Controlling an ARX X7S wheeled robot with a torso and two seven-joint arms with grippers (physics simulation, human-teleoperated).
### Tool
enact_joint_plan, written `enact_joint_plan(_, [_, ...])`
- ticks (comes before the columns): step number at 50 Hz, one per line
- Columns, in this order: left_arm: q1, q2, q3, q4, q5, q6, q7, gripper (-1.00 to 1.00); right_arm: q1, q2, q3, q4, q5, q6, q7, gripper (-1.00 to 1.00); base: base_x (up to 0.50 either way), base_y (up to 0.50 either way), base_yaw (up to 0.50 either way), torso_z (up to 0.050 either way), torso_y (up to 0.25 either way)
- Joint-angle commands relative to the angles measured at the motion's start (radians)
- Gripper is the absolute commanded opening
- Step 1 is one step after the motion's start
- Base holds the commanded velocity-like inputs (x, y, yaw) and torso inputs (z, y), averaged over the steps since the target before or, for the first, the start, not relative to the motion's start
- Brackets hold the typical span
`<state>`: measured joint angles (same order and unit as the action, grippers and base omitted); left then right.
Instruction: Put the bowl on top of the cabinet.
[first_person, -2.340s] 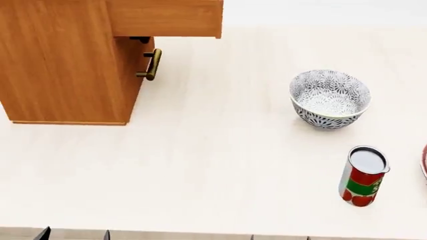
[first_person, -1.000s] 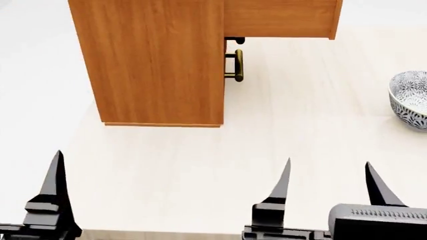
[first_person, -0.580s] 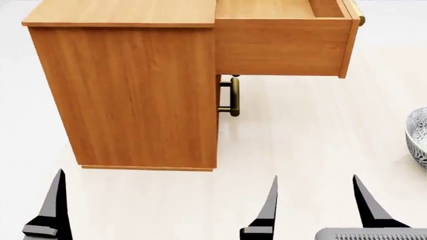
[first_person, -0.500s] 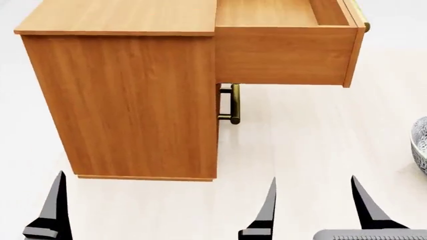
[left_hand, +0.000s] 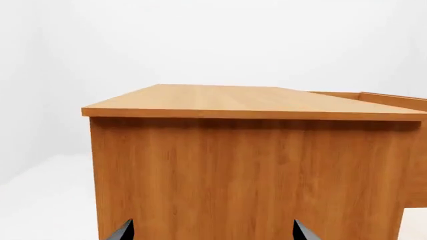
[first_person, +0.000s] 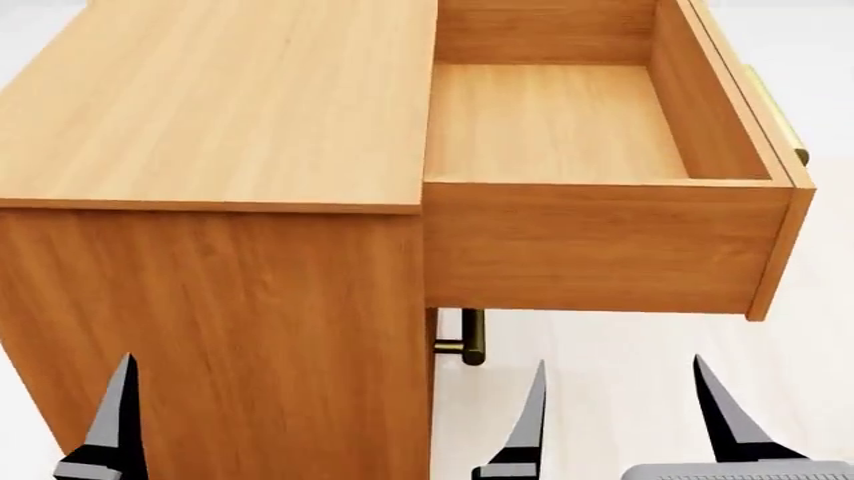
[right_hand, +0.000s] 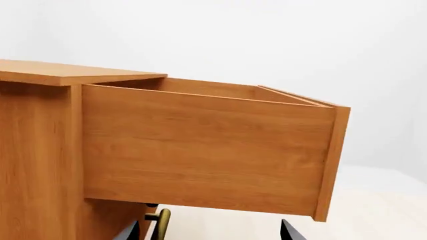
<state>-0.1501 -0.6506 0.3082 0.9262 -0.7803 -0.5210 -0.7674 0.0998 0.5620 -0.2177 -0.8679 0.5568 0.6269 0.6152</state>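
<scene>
Filling most of the head view, the cabinet (first_person: 214, 110) shows its flat orange-brown top, bare, and its side panel running down toward the pale counter (first_person: 627, 370). Its top drawer (first_person: 587, 200) is pulled well out to the robot's right, the inside holding nothing, and a brass bar handle (first_person: 471, 338) of the lower drawer shows just beneath it. The bowl is not visible in any view, so where it sits cannot be told.

Both end effectors hang low near the cabinet, holding nothing. The left end effector (left_hand: 210, 231) has its dark fingertips (left_hand: 121, 231) spread wide apart, pointed at the cabinet's side panel; in the head view only one tip (first_person: 114, 420) of it shows at the bottom edge. The right end effector (first_person: 623, 420) is likewise spread, its two pointed tips rising from the lower edge below the open drawer, over the counter. From the right wrist view the drawer's side wall faces the camera.
</scene>
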Motion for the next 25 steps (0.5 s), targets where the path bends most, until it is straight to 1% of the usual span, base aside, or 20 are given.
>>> enact_joint_plan(1, [0.011,-0.003,0.002,-0.013,0.006,0.018,0.006,1.00,0.000,0.002,-0.010,0.016,-0.010,-0.013,-0.004,1.00,0.50,0.00,0.00,0.000,0.000])
enact_joint_plan(4, [0.016,-0.002,0.005,-0.021,0.015,0.026,0.013,1.00,-0.004,-0.004,-0.021,0.040,-0.023,-0.030,-0.013,1.00,0.50,0.00,0.00,0.000,0.000])
enact_joint_plan(6, [0.020,-0.005,0.011,-0.025,0.025,0.028,0.019,1.00,-0.007,-0.013,-0.005,0.042,-0.023,-0.042,0.001,1.00,0.40,-0.04,0.00,0.000,0.000])
enact_joint_plan(7, [0.022,-0.005,0.011,-0.027,0.025,0.031,0.021,1.00,0.011,-0.010,-0.015,0.049,-0.008,0.025,0.023,1.00,0.00,0.00,0.00,0.000,0.000])
enact_joint_plan(8, [0.021,-0.005,0.011,-0.028,0.025,0.031,0.020,1.00,0.014,-0.011,-0.012,0.046,-0.005,0.028,0.026,1.00,0.00,0.00,0.00,0.000,0.000])
enact_joint_plan(10, [0.024,-0.004,0.010,-0.032,0.023,0.032,0.018,1.00,-0.005,-0.011,-0.007,0.048,-0.009,-0.023,0.001,1.00,0.00,0.00,0.00,0.000,0.000])
enact_joint_plan(15, [0.039,-0.009,0.012,-0.024,0.028,0.037,0.014,1.00,-0.016,-0.007,-0.003,0.041,0.000,-0.025,0.000,1.00,0.00,0.00,0.00,0.000,0.000])
enact_joint_plan(19, [0.029,-0.014,0.003,-0.024,0.016,0.029,0.007,1.00,0.001,0.025,0.026,0.000,0.040,0.031,0.017,1.00,0.00,0.00,0.00,0.000,0.000])
enact_joint_plan(21, [0.026,-0.018,0.004,-0.026,0.023,0.027,0.006,1.00,0.017,0.076,0.053,-0.042,0.061,0.089,0.032,1.00,0.00,0.00,0.00,0.000,0.000])
enact_joint_plan(23, [0.017,-0.018,0.008,-0.046,0.035,0.027,0.013,1.00,0.038,0.134,0.136,-0.102,0.160,0.177,0.069,1.00,0.00,0.00,0.00,0.000,0.000])
enact_joint_plan(25, [0.011,-0.016,0.004,-0.061,0.032,0.028,0.015,1.00,0.038,0.177,0.179,-0.120,0.198,0.211,0.077,1.00,0.00,0.00,0.00,0.000,0.000])
